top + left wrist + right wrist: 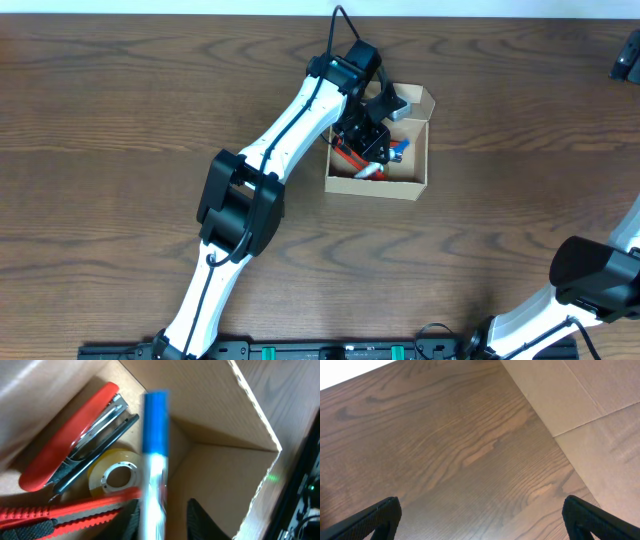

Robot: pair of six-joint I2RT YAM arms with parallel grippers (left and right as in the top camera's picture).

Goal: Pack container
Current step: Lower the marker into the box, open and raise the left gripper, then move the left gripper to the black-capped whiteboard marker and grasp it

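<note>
The container, a tan cardboard box with its flap lid open, stands right of the table's middle. My left gripper reaches down into it. In the left wrist view the container's wall surrounds a red stapler, a roll of clear tape and a red box cutter. A blurred marker with a blue cap stands between my left fingers. It touches the left finger, with a gap to the right one. My right gripper is wide open and empty over bare wood.
The left arm stretches diagonally across the table. The right arm is at the bottom right corner. A dark object sits at the top right edge. A flat tan surface shows in the right wrist view.
</note>
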